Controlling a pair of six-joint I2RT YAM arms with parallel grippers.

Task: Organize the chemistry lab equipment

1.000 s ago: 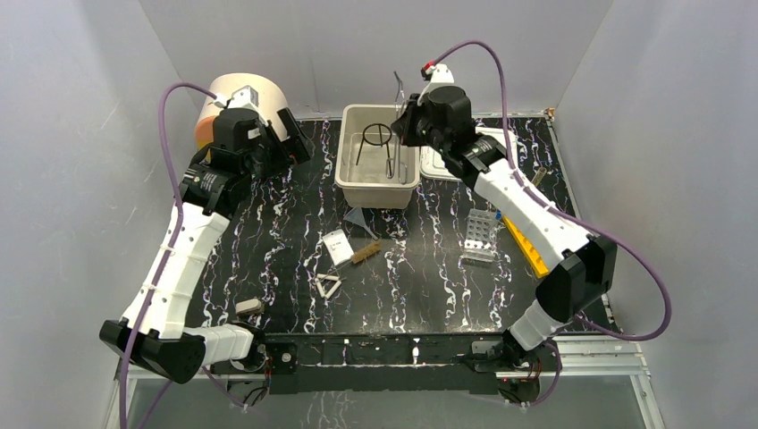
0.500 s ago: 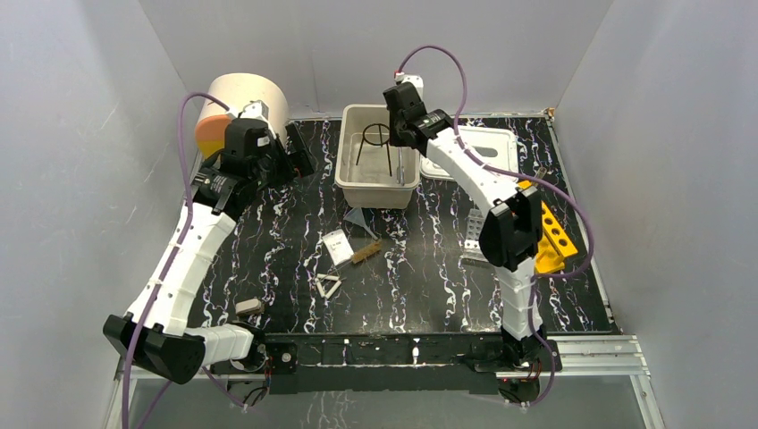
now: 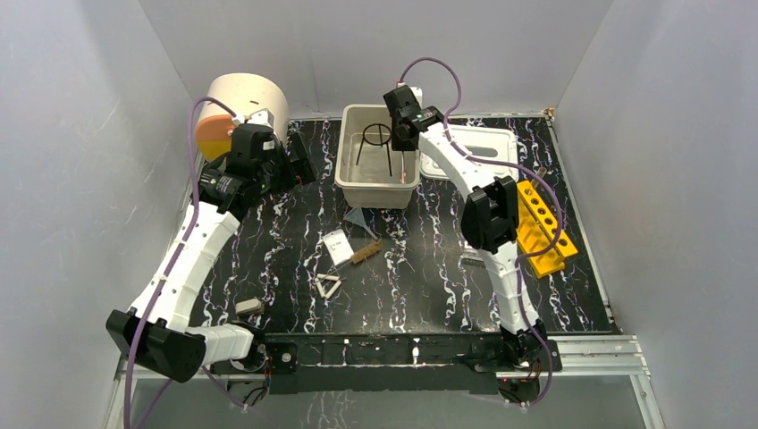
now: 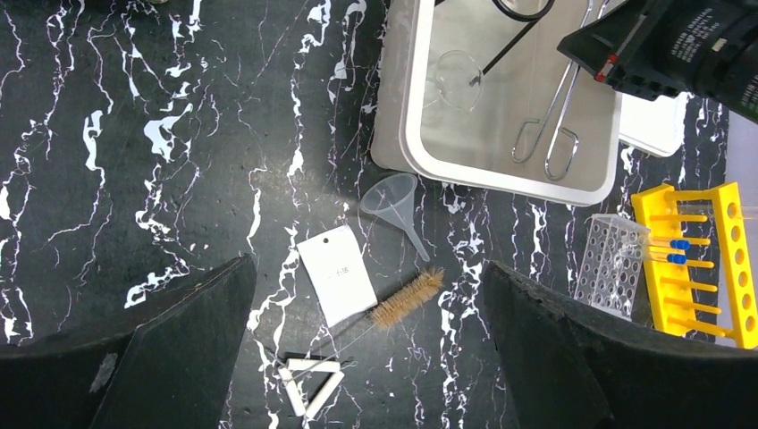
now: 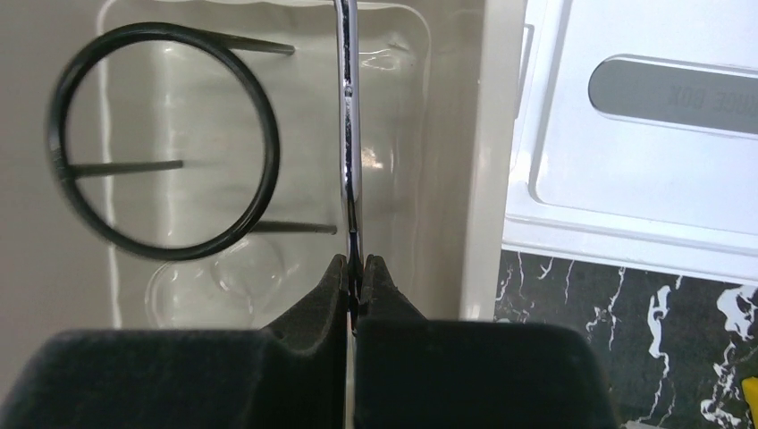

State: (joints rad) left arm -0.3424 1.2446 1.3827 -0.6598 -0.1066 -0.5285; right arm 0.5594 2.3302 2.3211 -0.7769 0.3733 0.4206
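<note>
Partly done: my right gripper clamps shiny metal tongs in the beige plastic tub, upper centre; my left gripper gapes empty. Awaiting, mid-frame: grey funnel, white packet, bristle brush, white triangle.

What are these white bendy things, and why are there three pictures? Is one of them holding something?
They are two robot arms with pinching grippers. One picture looks down from above; the other two come from a camera on each wrist. The right gripper is pinched shut on metal tongs over a beige tub with a black ring stand inside. The left gripper is open and empty. On the black table lie a funnel, a white packet, a brush, a white triangle and a yellow tube rack.
</note>
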